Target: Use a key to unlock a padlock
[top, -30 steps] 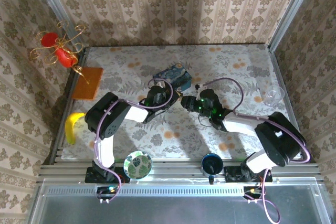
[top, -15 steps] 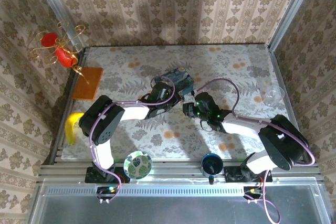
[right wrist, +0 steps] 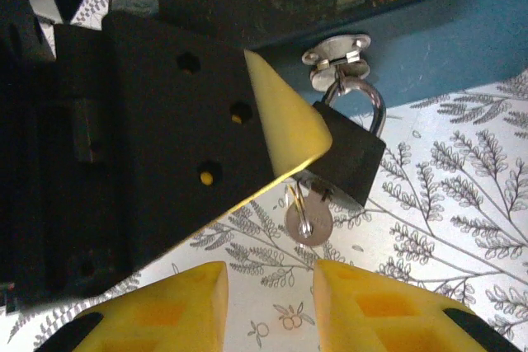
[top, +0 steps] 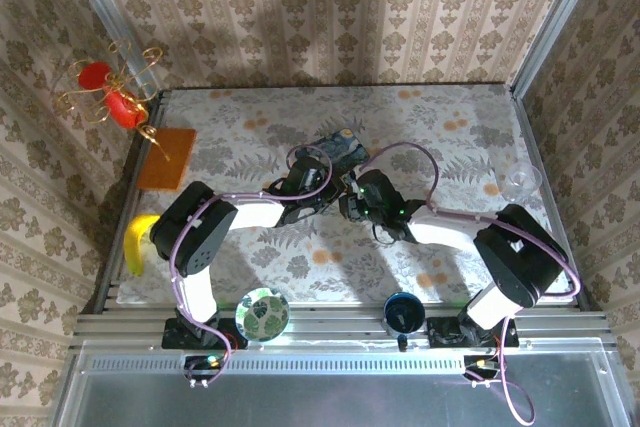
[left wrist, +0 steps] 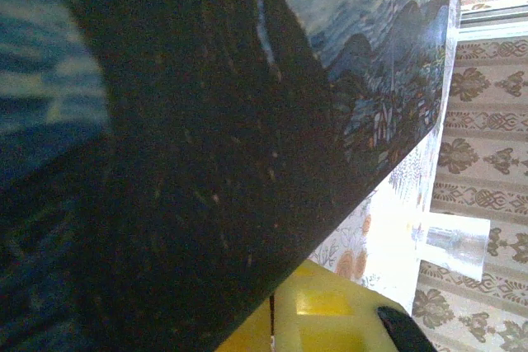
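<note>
Parted a little way and holding nothing, the right pincer is hovering just over the flowered tablecloth, its two yellow fingertips pointing toward the key without touching it. That key is sticking out of the underside of the padlock, with its round head and a thin ring hanging just beyond the gap between the fingertips. The padlock, dark-bodied with a silver shackle, is hanging tilted by that closed shackle from a small metal hasp on the front wall of the blue painted tin. The left pincer is reaching in from the opposite side with its jaws closed together, its yellow tip resting against the padlock's side; whether it is pinching anything I cannot tell. Seen from above, both arms are meeting at the near edge of the tin, around the middle of the table.
</note>
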